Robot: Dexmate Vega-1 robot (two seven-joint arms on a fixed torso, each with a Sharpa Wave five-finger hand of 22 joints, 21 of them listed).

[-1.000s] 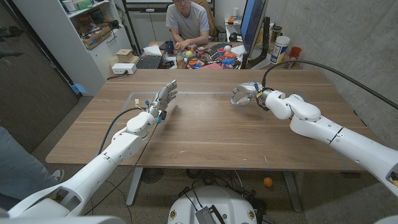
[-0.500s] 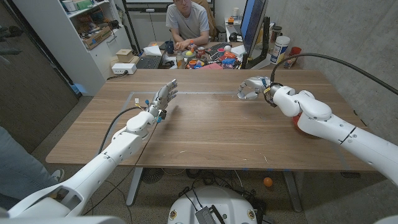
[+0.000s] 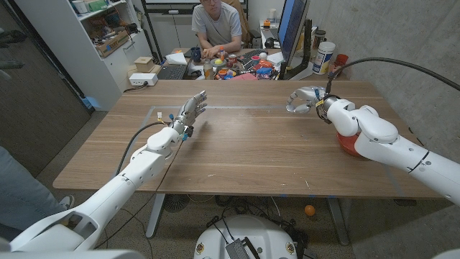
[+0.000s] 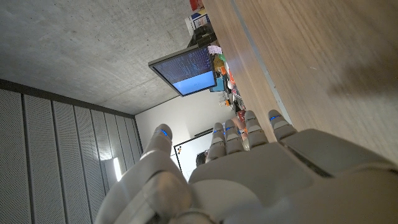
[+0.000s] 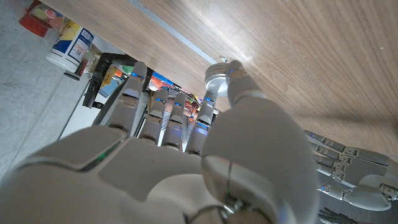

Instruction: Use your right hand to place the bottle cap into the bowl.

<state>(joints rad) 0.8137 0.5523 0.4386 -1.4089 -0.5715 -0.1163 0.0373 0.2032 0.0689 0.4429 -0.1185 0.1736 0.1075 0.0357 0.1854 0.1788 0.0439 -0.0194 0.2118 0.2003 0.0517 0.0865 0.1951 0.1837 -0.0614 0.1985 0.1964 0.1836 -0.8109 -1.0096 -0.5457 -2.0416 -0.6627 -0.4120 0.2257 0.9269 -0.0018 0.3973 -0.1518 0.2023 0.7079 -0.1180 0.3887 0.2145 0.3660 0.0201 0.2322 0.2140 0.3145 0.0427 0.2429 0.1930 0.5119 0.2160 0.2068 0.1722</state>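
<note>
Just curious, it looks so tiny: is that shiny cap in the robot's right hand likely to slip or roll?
Probably light: the bottle cap is pinched by the right hand at its tips alone. Its shiny, smooth look suggests it could slip. Being round, it might roll on the wooden table if dropped on edge.

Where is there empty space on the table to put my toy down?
The wooden table is bare between the left hand and right hand, and along its near edge. It's crowded beside the right arm, where the red bowl sits.
</note>
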